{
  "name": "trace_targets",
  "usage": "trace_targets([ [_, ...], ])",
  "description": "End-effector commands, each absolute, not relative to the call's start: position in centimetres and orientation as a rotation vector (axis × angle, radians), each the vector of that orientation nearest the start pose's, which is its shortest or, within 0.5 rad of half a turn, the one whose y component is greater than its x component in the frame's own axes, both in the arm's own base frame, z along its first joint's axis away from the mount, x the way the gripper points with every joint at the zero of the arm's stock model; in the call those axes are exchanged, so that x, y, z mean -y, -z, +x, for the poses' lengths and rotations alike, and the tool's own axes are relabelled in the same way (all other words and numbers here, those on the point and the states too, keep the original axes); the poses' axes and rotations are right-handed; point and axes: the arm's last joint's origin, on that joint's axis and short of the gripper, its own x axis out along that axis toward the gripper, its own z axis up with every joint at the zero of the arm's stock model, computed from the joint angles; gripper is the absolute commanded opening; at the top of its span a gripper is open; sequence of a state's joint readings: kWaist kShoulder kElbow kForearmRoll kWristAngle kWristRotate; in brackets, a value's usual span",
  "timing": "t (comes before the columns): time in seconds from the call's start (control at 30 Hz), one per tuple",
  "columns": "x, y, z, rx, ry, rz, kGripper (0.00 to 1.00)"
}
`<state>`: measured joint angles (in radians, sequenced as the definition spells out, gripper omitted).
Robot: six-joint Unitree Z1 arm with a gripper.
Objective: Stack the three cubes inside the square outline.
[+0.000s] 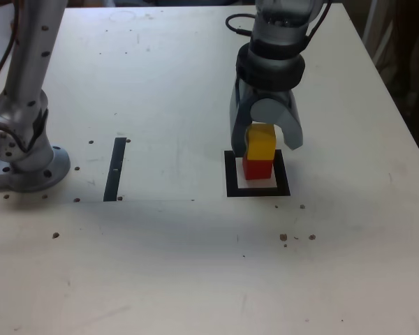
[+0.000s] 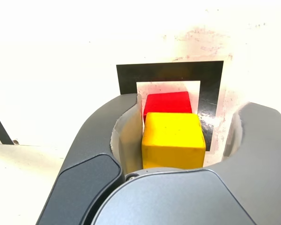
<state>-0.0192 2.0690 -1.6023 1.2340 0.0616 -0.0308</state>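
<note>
Yellow cube point(image 1: 261, 142) sat on red cube point(image 1: 257, 168) in square outline point(image 1: 230, 183); gripper point(image 1: 265, 143) jaws spread, straddling yellow w/ gaps. Next: lift clear, find green, not in view.

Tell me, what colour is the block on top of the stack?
Yellow, seen best in the wrist view.

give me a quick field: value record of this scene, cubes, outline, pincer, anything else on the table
yellow cube: on top of the red cube
red cube: on the white centre of the square outline
square outline: black border, flat on the table
green cube: not in view
pincer: straddling the yellow cube, jaws open, a gap showing on one side in the wrist view
black strip: toward the exterior view's left, apart from the outline
table: white, speckled with small dark marks
</note>
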Motion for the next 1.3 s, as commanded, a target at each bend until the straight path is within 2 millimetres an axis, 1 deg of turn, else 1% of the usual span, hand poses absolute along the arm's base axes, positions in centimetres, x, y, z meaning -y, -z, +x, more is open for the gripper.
trace_targets([
  [0.0,0.2,-24.9,36.9,-1.697,-0.069,0.049,0.98],
  [0.27,-0.4,-26.5,35.4,-1.706,-0.119,0.061,1.0],
  [0.33,-1.1,-27.0,34.9,-1.71,-0.135,0.057,1.0],
  [0.43,-2.6,-27.7,34.2,-1.723,-0.147,0.036,1.0],
  [0.6,-6.5,-29.1,33.0,-1.708,-0.169,0.009,1.0],
  [0.67,-8.4,-29.8,32.3,-1.695,-0.197,0.004,1.0],
  [0.7,-9.7,-30.1,31.9,-1.69,-0.215,-0.003,1.0],
  [0.8,-12.7,-30.6,31.0,-1.682,-0.246,-0.028,1.0],
  [0.97,-17.4,-31.2,30.7,-1.655,-0.271,-0.05,1.0],
  [1.1,-20.6,-30.9,31.5,-1.648,-0.28,-0.038,1.0],
  [1.27,-23.2,-29.2,32.3,-1.682,-0.281,-0.037,1.0],
])
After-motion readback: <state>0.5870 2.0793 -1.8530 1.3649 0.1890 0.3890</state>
